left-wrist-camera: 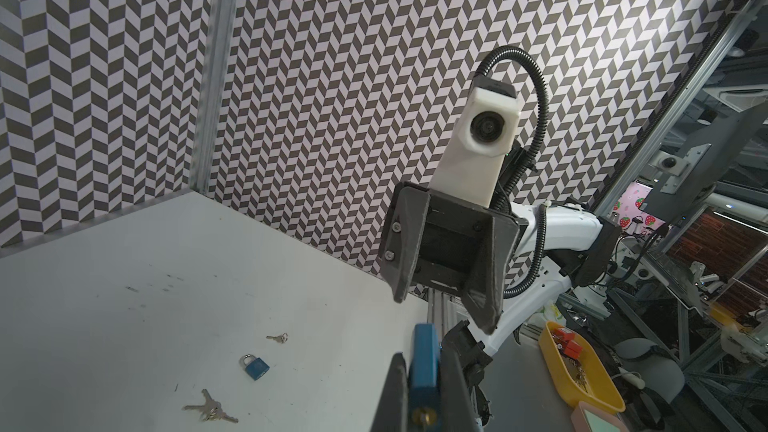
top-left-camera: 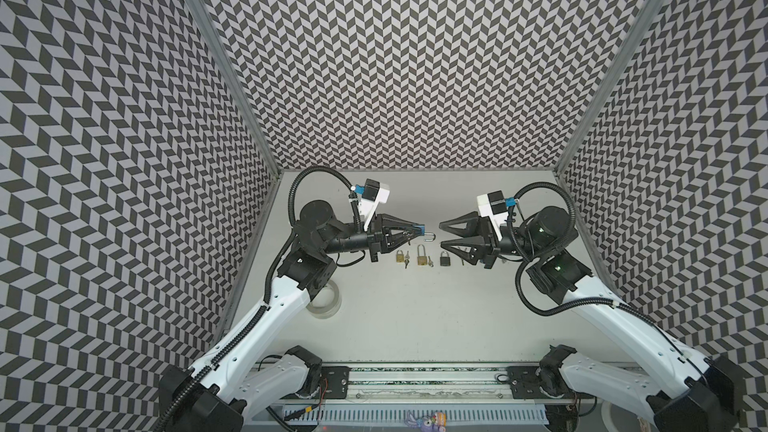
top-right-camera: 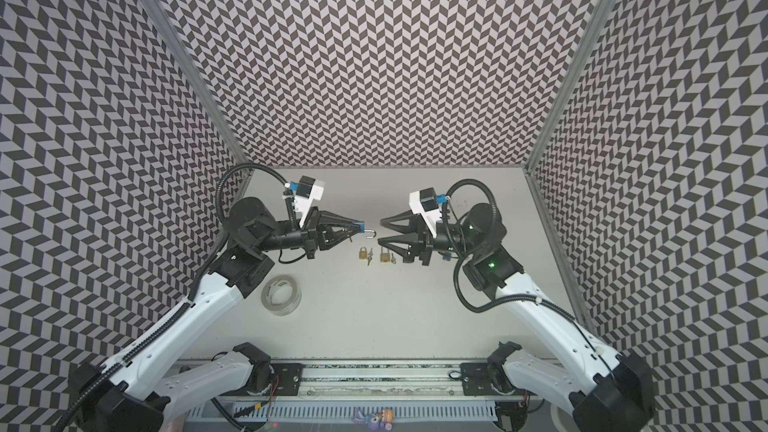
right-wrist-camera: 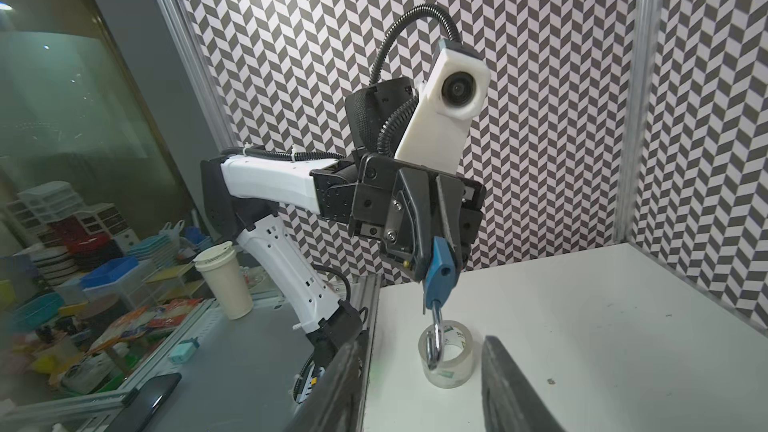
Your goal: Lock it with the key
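My left gripper (top-left-camera: 419, 229) (top-right-camera: 358, 227) (left-wrist-camera: 424, 367) is shut on the body of a blue padlock (left-wrist-camera: 424, 357) (right-wrist-camera: 439, 273), held above the table. The padlock's silver shackle (top-left-camera: 430, 236) (top-right-camera: 371, 234) (right-wrist-camera: 434, 340) stands open and points at my right gripper (top-left-camera: 441, 233) (top-right-camera: 380, 230) (right-wrist-camera: 423, 344). That gripper is open and empty, its fingertips just short of the shackle's end. The padlock's brass keyhole end (left-wrist-camera: 424, 414) faces the left wrist camera; I cannot tell whether a key sits in it. Loose keys (left-wrist-camera: 212, 409) (top-left-camera: 406, 262) lie on the table below.
On the table, in a row under the grippers, lie two brass padlocks (top-left-camera: 400, 256) (top-left-camera: 421, 255), a dark padlock (top-left-camera: 445, 259) (left-wrist-camera: 254, 366) and several small keys (left-wrist-camera: 277, 337). A clear tape roll (top-right-camera: 282, 295) (right-wrist-camera: 449, 357) stands by the left arm. Patterned walls enclose three sides.
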{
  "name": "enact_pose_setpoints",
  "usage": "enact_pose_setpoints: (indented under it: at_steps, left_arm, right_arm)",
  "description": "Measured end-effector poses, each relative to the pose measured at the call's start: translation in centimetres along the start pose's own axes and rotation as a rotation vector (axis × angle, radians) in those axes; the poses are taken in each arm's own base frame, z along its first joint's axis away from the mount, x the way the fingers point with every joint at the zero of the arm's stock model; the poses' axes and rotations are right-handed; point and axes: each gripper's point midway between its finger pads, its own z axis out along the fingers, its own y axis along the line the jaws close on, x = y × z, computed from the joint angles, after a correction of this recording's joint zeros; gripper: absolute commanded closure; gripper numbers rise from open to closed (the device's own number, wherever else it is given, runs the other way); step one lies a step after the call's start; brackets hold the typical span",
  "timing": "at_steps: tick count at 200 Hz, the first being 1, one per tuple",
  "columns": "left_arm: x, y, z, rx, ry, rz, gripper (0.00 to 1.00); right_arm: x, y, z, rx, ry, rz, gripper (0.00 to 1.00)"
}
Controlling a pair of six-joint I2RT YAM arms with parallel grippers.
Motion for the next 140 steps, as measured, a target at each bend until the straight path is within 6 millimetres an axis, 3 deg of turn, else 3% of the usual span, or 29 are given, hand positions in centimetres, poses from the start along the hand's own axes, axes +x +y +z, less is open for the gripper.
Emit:
enact_pose_setpoints:
  at_steps: [32,100,140]
  left_arm:
    - [0.1,0.2,0.2,0.0,0.004,0.009,1.0]
    - [0.5,0.3,0.6,0.01,0.016,0.0,1.0]
    - [0.6,0.0,0.8,0.019,0.02,0.0,1.0]
  right_arm:
    - [1.1,0.0,0.4,-0.048,0.033,0.03,0.63]
    - [1.0,0.4,0.4,-0.07,0.039,0.043,0.72]
    - [1.2,-0.1,0.6,-0.064,0.054,0.066,0.83]
